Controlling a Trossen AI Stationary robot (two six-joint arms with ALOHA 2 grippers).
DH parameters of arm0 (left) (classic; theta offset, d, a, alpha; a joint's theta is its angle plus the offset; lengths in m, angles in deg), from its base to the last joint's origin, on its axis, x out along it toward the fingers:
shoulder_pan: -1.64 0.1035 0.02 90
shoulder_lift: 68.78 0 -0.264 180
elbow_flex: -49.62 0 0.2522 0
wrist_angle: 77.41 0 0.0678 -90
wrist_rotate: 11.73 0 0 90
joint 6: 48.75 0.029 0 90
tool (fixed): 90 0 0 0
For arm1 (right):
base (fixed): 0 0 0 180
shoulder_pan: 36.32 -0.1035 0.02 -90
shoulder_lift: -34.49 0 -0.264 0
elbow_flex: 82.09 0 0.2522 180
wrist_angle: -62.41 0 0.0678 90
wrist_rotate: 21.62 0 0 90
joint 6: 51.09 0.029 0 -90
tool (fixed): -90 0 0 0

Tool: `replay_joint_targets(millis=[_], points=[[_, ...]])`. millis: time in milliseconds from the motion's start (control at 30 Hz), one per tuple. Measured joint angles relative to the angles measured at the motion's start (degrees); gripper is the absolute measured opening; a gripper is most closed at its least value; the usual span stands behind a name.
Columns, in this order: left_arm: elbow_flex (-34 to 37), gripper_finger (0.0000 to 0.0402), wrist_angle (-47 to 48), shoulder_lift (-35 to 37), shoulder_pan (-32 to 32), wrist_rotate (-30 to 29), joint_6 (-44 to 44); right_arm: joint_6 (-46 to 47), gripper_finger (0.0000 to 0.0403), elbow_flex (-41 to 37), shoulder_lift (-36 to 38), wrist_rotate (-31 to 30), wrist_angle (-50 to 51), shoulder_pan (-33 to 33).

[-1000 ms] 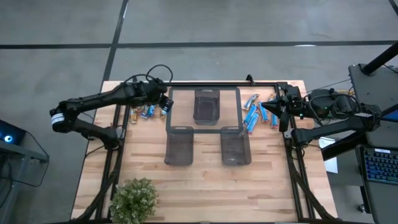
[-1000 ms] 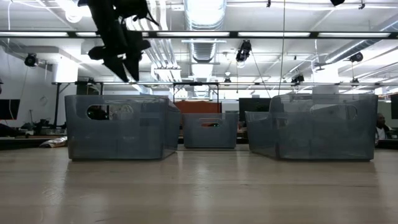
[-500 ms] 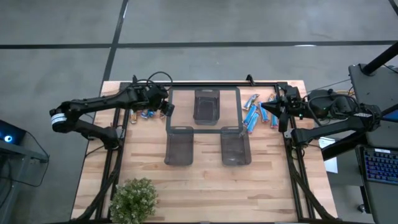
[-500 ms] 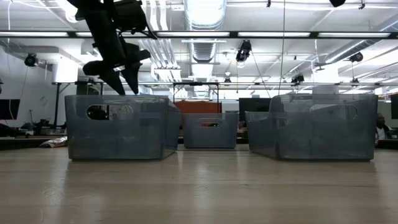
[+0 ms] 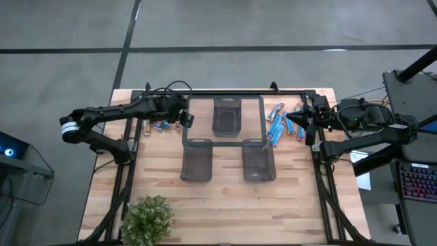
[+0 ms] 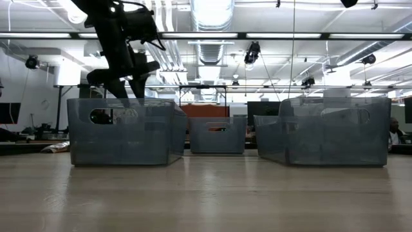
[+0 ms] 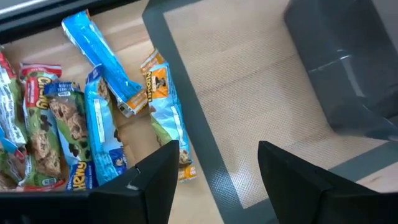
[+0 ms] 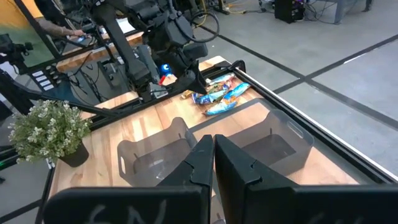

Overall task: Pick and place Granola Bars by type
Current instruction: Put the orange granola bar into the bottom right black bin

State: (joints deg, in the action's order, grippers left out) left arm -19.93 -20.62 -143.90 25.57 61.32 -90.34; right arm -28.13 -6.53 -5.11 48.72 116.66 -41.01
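Observation:
Two groups of granola bars lie flat on the table. The left group (image 5: 157, 125) holds blue, gold-ended and red-and-green bars (image 7: 99, 124). The right group (image 5: 278, 126) is mostly blue. My left gripper (image 5: 184, 119) hangs open and empty over the grey mat's left border (image 7: 180, 93), just right of the left bars; the nearest blue-and-gold bar (image 7: 166, 121) lies off its left finger. In the low view this gripper (image 6: 122, 82) stands above the bins' rims. My right gripper (image 5: 292, 117) is shut and waits in the air over the right bars.
Three see-through grey bins stand on the table: one far (image 5: 227, 116), one near left (image 5: 196, 158), one near right (image 5: 258, 158). A potted plant (image 5: 145, 220) stands at the near left corner. A black rail (image 5: 225, 91) runs along the far edge.
My left gripper has sunk toward the table beside the left bars and rolled about its own line, staying open. The bars and bins have not moved.

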Motion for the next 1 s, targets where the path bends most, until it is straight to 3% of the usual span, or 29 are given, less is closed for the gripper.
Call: replay_joint_targets(millis=[400,1000], points=[[-0.15,0.0202,-2.32,-8.18,3.7,7.16,-2.64,-0.2,0.0008,0.0,0.01,0.0,0.0,0.0],[-0.2,0.0202,-2.04,-14.08,8.48,9.17,-0.41,-0.26,0.0008,0.0,0.02,0.02,0.01,-0.01]])
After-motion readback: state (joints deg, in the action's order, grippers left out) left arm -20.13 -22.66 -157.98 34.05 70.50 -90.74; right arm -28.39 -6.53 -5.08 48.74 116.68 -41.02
